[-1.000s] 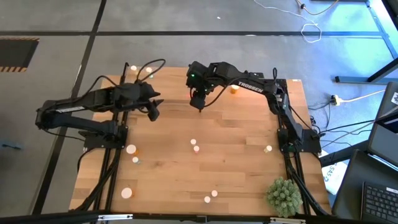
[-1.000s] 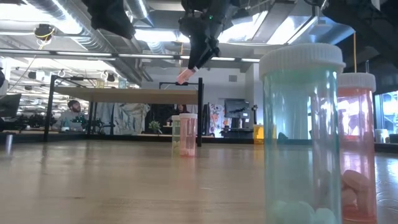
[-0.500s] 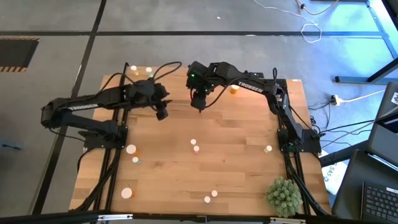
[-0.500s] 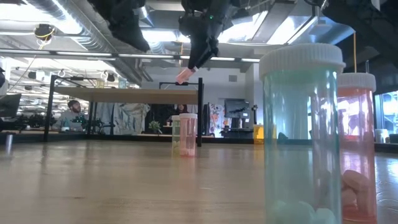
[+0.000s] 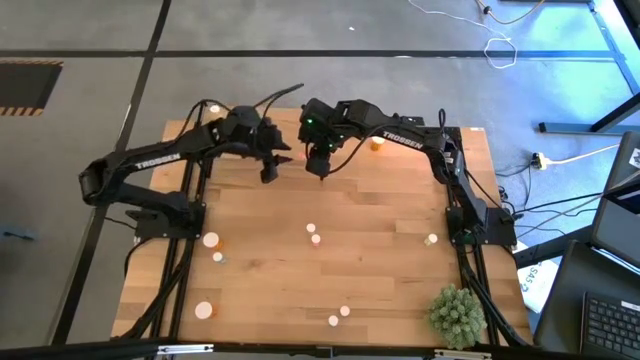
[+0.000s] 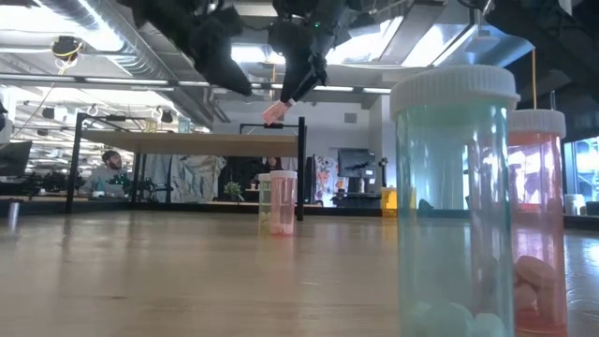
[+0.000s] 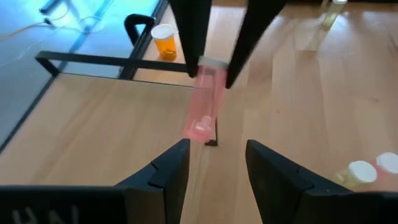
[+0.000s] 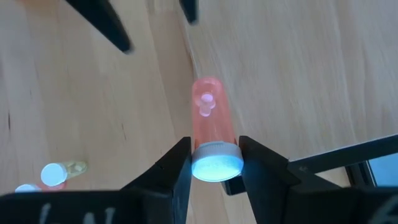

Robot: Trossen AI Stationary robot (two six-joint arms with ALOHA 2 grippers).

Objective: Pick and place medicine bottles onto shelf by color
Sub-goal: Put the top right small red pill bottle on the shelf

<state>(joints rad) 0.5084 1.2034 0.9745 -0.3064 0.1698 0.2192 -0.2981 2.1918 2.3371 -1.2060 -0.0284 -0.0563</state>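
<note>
My right gripper [image 5: 320, 168] hangs above the far middle of the table, shut on a pink medicine bottle [image 7: 204, 106] with a white cap. My left gripper [image 5: 270, 170] stands open just to its left, pointing at the bottle, with nothing between its fingers [image 7: 168, 171]. The shelf [image 6: 187, 142] is a raised wooden platform on black posts along the far edge. An orange bottle [image 5: 377, 143] stands on it. Several other small bottles stand scattered on the tabletop, two of them [image 5: 313, 234] near the middle. My right gripper pinches the pink bottle by its white cap end [image 8: 216, 163] between its two fingers. The fingers slant down from above. The bottle's body [image 8: 208, 112] reaches on past the fingertips, tilted, with its bottom lowest, lifted clear of the table.
A spiky green plant ball [image 5: 455, 315] sits at the near right corner. Bottles stand near the left edge [image 5: 210, 240], at the near edge [image 5: 338, 316] and at the right [image 5: 431, 239]. In the low view a green bottle [image 6: 454, 206] and a red bottle [image 6: 538, 225] stand close to the camera.
My left gripper has swung toward the table's right and a little down, rolling as it went, and now stands close to the pink bottle held by my right gripper. The bottle has stayed where it was.
</note>
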